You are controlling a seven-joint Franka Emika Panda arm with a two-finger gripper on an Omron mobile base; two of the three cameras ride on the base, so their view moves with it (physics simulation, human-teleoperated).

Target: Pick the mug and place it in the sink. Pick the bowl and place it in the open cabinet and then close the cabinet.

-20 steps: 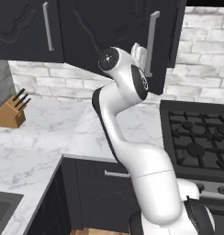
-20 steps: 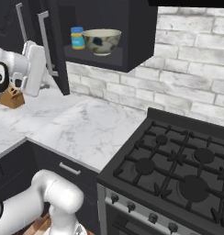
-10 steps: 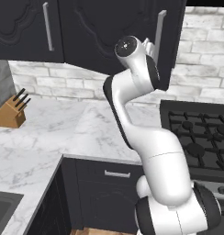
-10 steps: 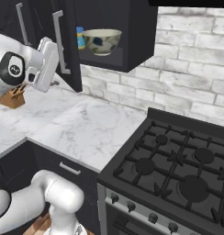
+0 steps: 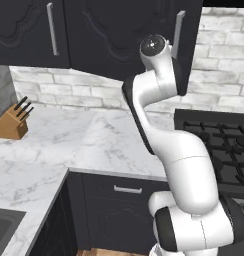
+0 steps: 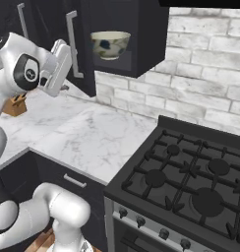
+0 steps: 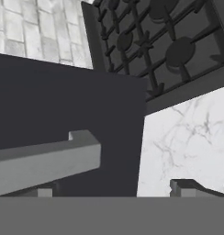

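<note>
Where cabinet (image 6: pixel 141 44) gapes, bowl (image 6: pixel 110 44) inside

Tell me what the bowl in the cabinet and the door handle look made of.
Bowl: looks like glazed ceramic, cream with dark blue painted motifs and a soft sheen. Door handle: likely brushed metal, a slim matte silver-grey bar. Cabinet: dark matte panels, probably painted wood.

Glossy glazed bowl (image 6: pixel 110 44), matt dark cabinet (image 6: pixel 150 37), veined marble counter (image 6: pixel 100 139)

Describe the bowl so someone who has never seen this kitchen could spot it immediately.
Start at the gas stove, then look up and left to the dark cabinet on the brick wall. The bowl sits upright inside the open compartment: wide, cream with dark blotches, the one pale thing among black panels.
</note>
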